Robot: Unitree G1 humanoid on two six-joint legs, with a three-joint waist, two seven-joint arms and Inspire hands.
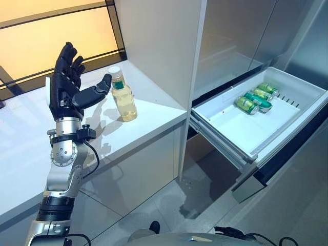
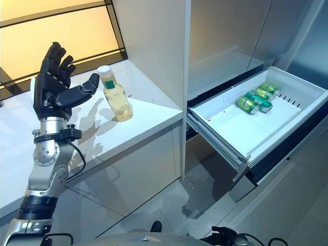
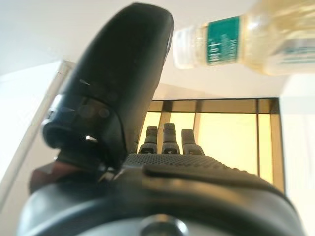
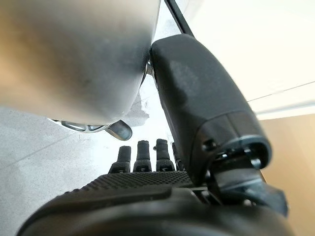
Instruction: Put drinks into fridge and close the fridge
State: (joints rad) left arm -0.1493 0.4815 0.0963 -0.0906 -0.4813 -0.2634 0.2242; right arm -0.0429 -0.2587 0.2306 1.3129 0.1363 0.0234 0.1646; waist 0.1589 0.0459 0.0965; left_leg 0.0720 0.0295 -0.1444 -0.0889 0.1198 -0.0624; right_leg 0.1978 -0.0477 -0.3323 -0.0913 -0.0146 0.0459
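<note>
A clear bottle of pale yellow drink (image 1: 124,97) with a white cap and green label stands upright on the white counter (image 1: 154,115). My left hand (image 1: 69,84) is raised just left of it, open, thumb tip near the bottle's neck, not holding it. The bottle also shows past the thumb in the left wrist view (image 3: 246,42). The fridge drawer (image 1: 241,130) is pulled open at the right, with green cans (image 1: 256,98) lying at its back. My right hand (image 4: 147,167) shows in its wrist view, fingers straight, holding nothing.
A tall white cabinet panel (image 1: 164,46) stands between the counter and the fridge. A window with a dark frame (image 1: 115,28) runs behind the counter. Grey floor lies below the drawer.
</note>
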